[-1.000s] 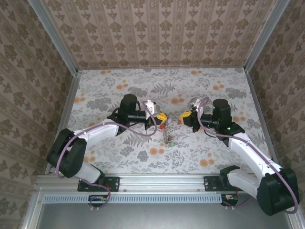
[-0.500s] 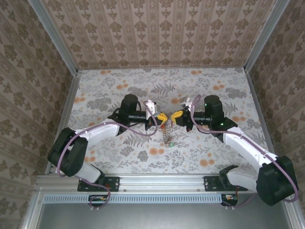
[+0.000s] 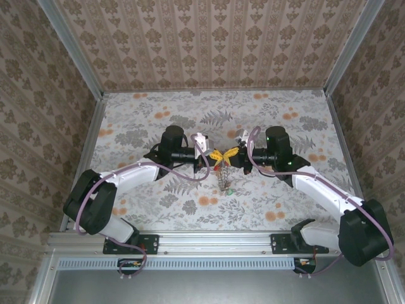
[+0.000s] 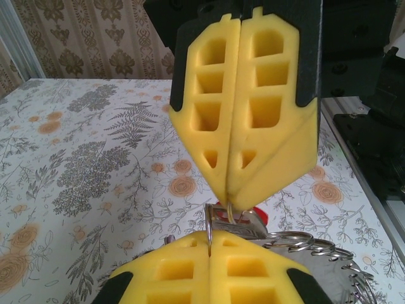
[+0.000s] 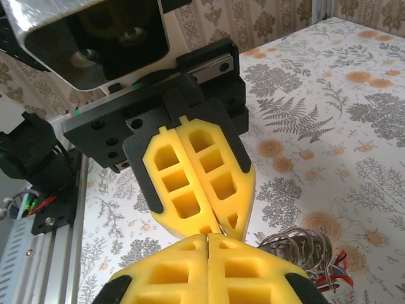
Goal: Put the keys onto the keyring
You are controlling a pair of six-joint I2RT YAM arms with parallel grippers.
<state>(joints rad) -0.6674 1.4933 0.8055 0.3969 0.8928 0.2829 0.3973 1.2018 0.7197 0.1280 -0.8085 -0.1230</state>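
Observation:
My left gripper [image 3: 216, 156] and right gripper [image 3: 230, 154] meet tip to tip above the middle of the table. The left gripper [image 4: 209, 244] is shut on a thin silvery wire, the keyring [image 4: 209, 225]. A bunch of keys [image 3: 223, 180] hangs below it. In the left wrist view the right gripper [image 4: 229, 199] is shut on a fine wire loop, from which a red-headed key [image 4: 247, 223] hangs against the keyring. In the right wrist view the right gripper [image 5: 207, 239] touches the shut left gripper [image 5: 221, 229]. Beside them hang coiled small rings [image 5: 297, 244].
The flowered table [image 3: 145, 120] is walled with patterned panels on the left, back and right. A metal rail [image 3: 215, 239] runs along the near edge, with both arm bases on it.
My right gripper has swung left with the red-headed key until its tips meet the left gripper's. The left arm and the hanging bunch have stayed put.

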